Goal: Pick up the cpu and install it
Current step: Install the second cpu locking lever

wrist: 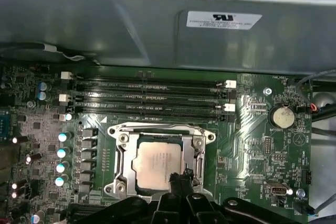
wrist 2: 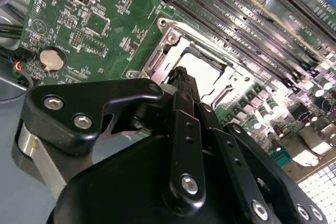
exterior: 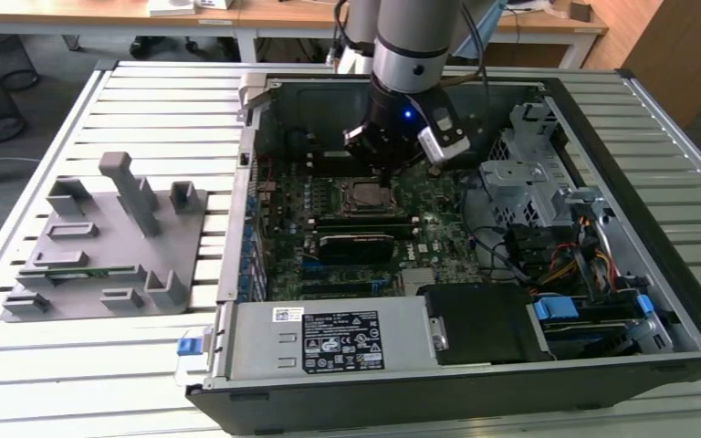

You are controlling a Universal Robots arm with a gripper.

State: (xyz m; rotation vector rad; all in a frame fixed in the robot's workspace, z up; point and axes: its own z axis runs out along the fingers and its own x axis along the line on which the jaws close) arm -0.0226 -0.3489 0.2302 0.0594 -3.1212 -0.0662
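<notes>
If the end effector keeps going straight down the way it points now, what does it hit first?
Most likely the cpu lying in the socket. The end effector points down at the cpu's edge, so it could catch the socket's metal frame instead. How far above it sits can't be judged.

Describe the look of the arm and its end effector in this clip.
The arm is a silver-grey tube with a black wrist section showing a small blue light. The end effector is matte black, built from linked bars joined by silver screws, with a white-and-black module on its side.
</notes>
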